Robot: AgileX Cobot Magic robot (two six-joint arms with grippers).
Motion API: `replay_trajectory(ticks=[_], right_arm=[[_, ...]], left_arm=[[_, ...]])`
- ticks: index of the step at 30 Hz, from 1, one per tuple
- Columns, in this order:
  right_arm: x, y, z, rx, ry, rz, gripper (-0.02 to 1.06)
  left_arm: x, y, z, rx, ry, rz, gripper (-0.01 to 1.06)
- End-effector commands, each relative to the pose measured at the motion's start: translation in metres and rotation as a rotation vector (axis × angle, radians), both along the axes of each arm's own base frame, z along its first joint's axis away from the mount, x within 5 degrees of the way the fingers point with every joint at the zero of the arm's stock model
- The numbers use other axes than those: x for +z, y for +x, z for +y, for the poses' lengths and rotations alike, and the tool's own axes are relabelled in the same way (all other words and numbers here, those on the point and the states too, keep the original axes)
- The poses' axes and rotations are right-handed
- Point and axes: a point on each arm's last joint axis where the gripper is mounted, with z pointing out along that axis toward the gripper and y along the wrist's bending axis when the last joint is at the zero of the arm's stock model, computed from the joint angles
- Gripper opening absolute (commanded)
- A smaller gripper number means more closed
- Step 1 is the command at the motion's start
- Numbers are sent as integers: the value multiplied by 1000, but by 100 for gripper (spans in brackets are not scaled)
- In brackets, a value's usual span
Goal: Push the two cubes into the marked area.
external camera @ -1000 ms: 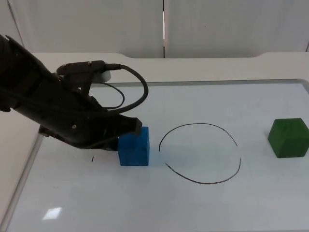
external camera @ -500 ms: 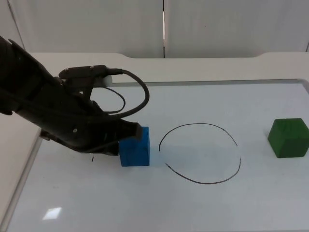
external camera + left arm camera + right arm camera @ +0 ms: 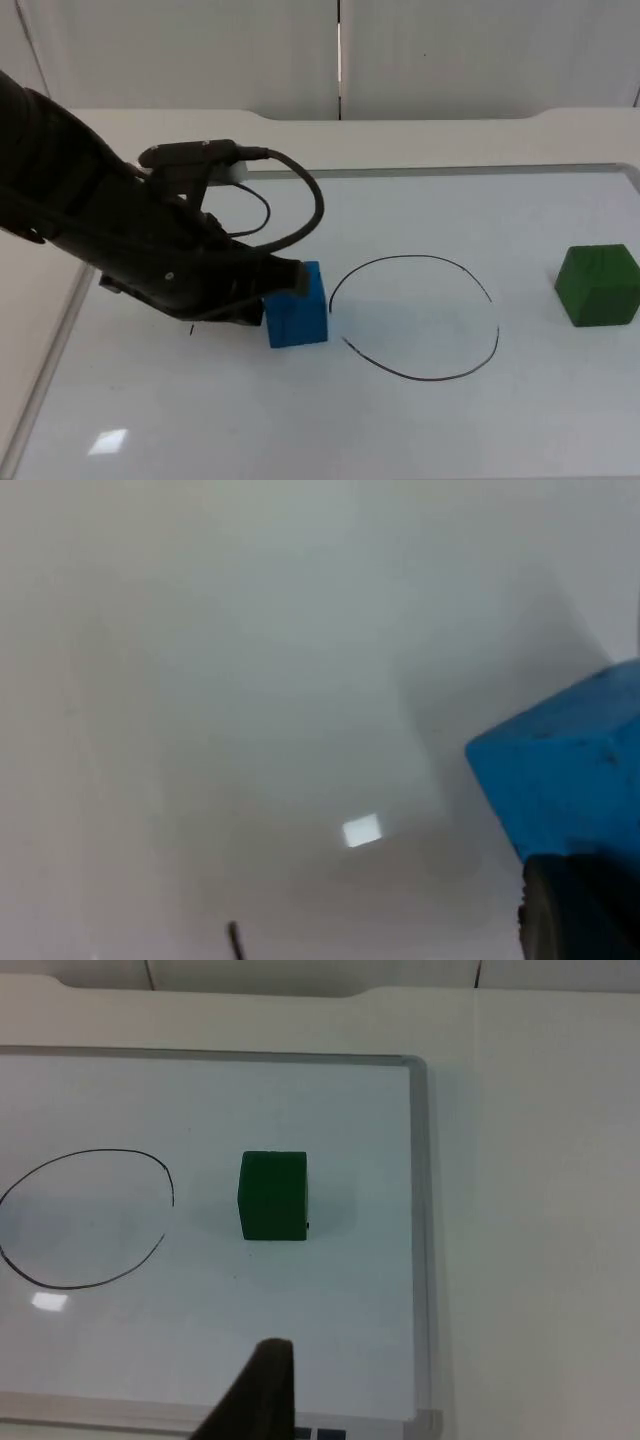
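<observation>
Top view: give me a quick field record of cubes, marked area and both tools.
blue cube: just outside the circle's left edge, on the whiteboard
green cube: apart from the circle, to its right, untouched
marked area: hand-drawn black circle, no cube inside
left tool: against the blue cube's left side
right tool: away from the green cube, waiting
whiteboard: white, framed

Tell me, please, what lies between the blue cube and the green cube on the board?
Between the blue cube and the green cube lies the drawn black ring marking the area, with bare white board inside it, as the top view shows.
</observation>
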Motion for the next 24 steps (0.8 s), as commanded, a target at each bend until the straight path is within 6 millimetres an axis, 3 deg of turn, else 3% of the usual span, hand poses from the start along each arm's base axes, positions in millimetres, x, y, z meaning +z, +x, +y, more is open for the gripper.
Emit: replay_trajectory(ticks=[1,24], right_arm=[[0,0,0,-7,1,-6,105],[0,0,0,-7,1,-6,105]], left_arm=[[1,0,-5,-2,-5,-10,0],[-2,6,-13,-18,-52,14,0]])
